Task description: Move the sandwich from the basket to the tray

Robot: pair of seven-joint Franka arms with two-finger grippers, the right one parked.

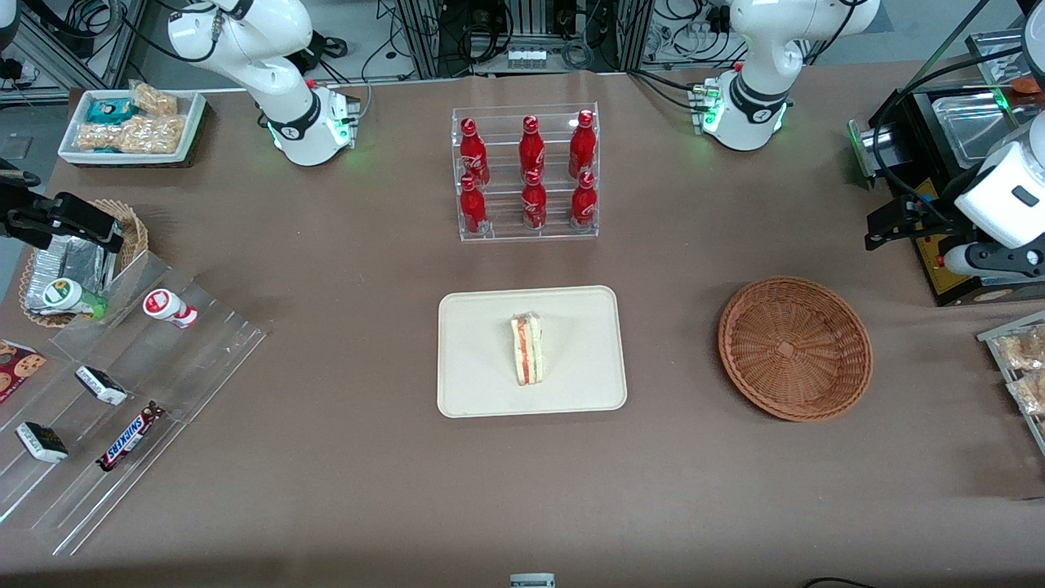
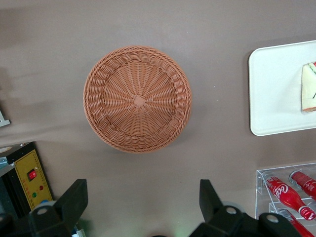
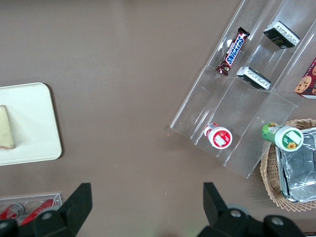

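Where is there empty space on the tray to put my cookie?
The sandwich lies mid-tray; bare strips flank it along both short sides. The basket holds nothing too. The open claw hangs above the table near the basket.

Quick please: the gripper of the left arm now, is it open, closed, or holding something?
Left gripper: open, holding nothing, raised above the table beside the basket.

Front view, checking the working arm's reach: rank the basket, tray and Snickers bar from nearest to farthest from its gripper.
The gripper hangs open at the working arm's end.
1. Basket, empty, nearest.
2. Tray, mid-table, holding the sandwich.
3. Snickers bar, toward the parked arm's end.
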